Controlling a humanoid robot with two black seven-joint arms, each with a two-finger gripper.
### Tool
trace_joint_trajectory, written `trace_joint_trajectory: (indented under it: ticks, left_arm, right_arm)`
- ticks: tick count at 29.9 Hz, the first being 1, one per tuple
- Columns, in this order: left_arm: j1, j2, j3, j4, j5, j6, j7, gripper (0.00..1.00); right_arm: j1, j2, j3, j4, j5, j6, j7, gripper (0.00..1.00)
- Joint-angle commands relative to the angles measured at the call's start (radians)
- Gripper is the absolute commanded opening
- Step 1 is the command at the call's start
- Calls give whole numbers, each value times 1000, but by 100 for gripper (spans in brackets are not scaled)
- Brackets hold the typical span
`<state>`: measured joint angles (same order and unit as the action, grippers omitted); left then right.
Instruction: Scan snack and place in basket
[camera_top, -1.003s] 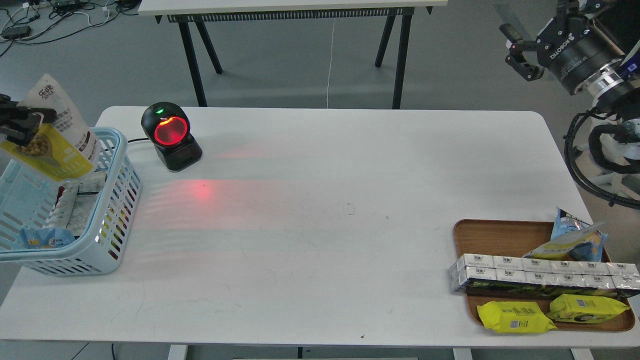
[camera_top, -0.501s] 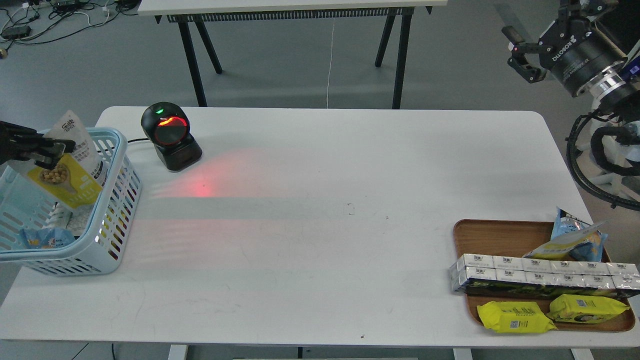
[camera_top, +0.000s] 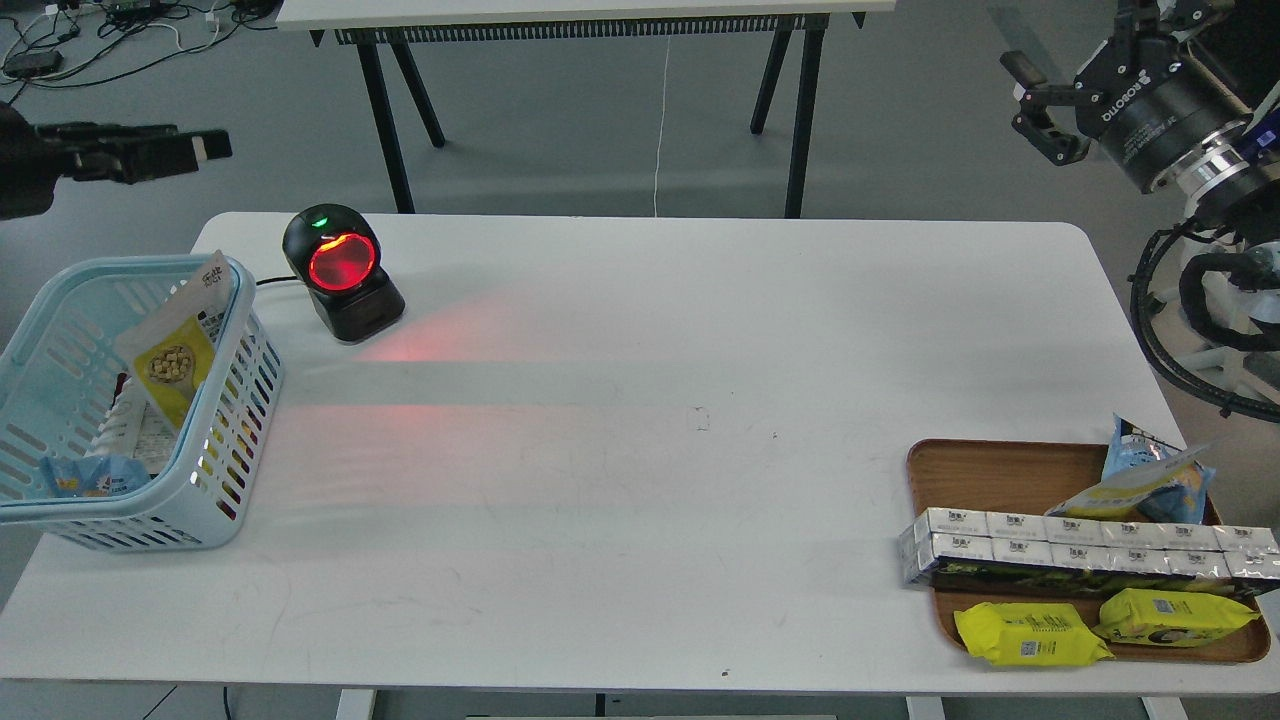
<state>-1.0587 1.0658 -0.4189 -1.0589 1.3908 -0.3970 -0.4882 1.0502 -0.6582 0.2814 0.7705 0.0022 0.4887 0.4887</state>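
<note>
The snack (camera_top: 172, 352), a yellow-and-white pouch with a round picture of beige balls, stands tilted inside the light blue basket (camera_top: 150, 505) at the table's left end. It leans against the basket's right wall. My left gripper (camera_top: 190, 145) is raised high above and behind the basket, open and empty, well clear of the pouch. My right gripper (camera_top: 1030, 105) hangs open and empty off the table's far right corner.
A black scanner (camera_top: 342, 270) with a red glowing window stands right of the basket. Other packets lie in the basket. A brown wooden tray (camera_top: 1000, 470) at the front right holds a blue-and-yellow bag (camera_top: 1150, 480), silver cartons (camera_top: 1080, 550) and two yellow packets (camera_top: 1030, 635).
My left gripper lowered the pouch into the basket, let go of it, and rose up and back. The pouch now rests in the basket. The right arm barely moved.
</note>
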Motion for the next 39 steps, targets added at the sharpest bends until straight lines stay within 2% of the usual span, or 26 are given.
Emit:
trace_joint_trajectory:
  ticks: [1,7,14,27,39]
  left_arm:
    - [2,-99,-72,16,-289,33,0,89]
    - [6,-245,-72,19,-674,26,0,91]
    - [75,-385,-73,48,-710,18,0,91]
    - [169,-432,-83,48,-707,17,0,92]
    - [180,-431,-83,48,-705,17,0,92]
  right_arm:
    - [13,3,-10,7,-10,0,0,100]
    - [43,6,-13,49,-103,0,0,100]
    - [37,28,-21,73,-179,0,0,100]
    - [40,146,-68,59,-249,0,0,100]
    - [30,150,-64,52,-231,0,0,100]
